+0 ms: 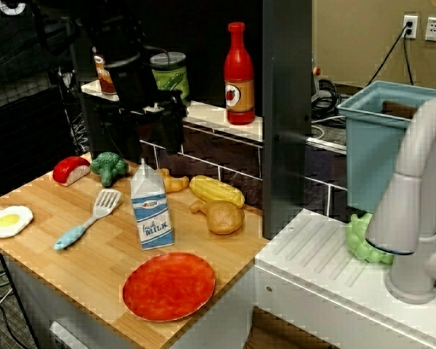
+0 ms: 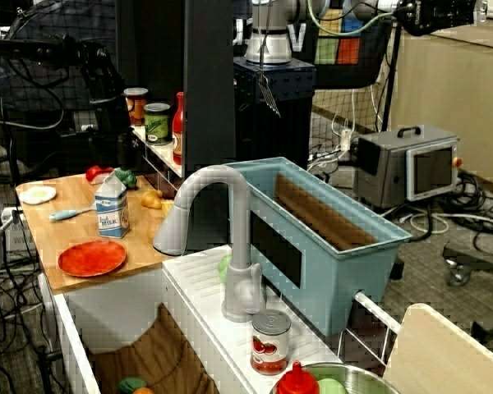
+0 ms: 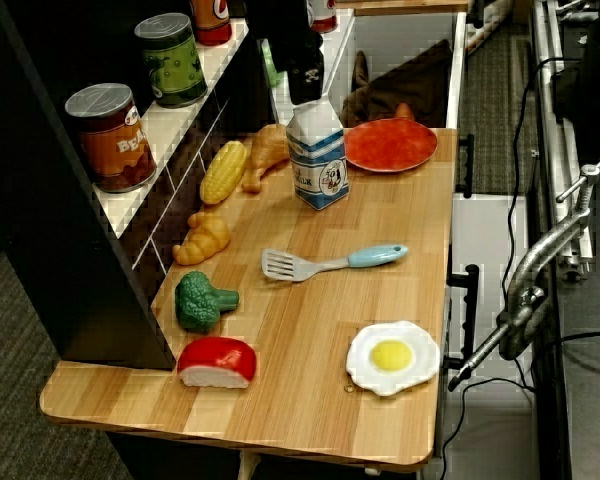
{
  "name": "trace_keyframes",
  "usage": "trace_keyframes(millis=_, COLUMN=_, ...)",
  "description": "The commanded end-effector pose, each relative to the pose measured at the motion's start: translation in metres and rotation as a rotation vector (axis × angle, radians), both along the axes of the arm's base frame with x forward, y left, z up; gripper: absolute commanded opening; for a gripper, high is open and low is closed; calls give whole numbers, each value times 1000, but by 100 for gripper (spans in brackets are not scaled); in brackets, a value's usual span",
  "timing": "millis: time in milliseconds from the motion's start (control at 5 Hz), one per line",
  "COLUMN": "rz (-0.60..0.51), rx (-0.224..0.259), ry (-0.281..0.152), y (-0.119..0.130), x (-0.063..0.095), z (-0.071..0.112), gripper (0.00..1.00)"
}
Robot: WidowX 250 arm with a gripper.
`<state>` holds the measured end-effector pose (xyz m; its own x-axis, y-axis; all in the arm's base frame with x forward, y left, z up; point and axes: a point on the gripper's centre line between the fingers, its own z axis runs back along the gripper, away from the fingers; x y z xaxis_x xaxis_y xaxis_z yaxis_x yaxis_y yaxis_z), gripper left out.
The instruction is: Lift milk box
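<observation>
The milk box (image 1: 152, 209) stands upright between spatula (image 1: 87, 219) and red plate (image 1: 168, 286).

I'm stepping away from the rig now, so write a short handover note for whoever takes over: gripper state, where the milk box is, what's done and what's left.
Gripper: the black gripper hangs just above the milk box; it is open.
Milk box: the small white-and-blue gable-top carton stands upright on the wooden counter, between the flat red plate and the grey spatula with a blue handle.
Done: the arm is positioned over the carton.
Left: the carton appears not gripped or lifted yet; descend, close on it and lift.
</observation>
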<state>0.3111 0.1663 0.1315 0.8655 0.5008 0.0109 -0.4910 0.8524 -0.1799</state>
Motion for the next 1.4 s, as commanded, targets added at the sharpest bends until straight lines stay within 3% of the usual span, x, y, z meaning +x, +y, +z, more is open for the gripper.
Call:
trace_keyframes(millis=0, rz=138, rx=-38, ry=56, y=-2, x=-1, z=17, gripper=100)
trace_keyframes(millis=200, rz=127, rx=-41, ry=89, y=-2, x=0, z=15, gripper=100)
trace_keyframes(millis=800, rz=104, rx=-39, ry=99, y=2, x=-3, z=14, gripper=100)
trace_keyframes(millis=1200, rz=60, rx=-59, ry=111, y=15, x=-14, z=8, gripper=100)
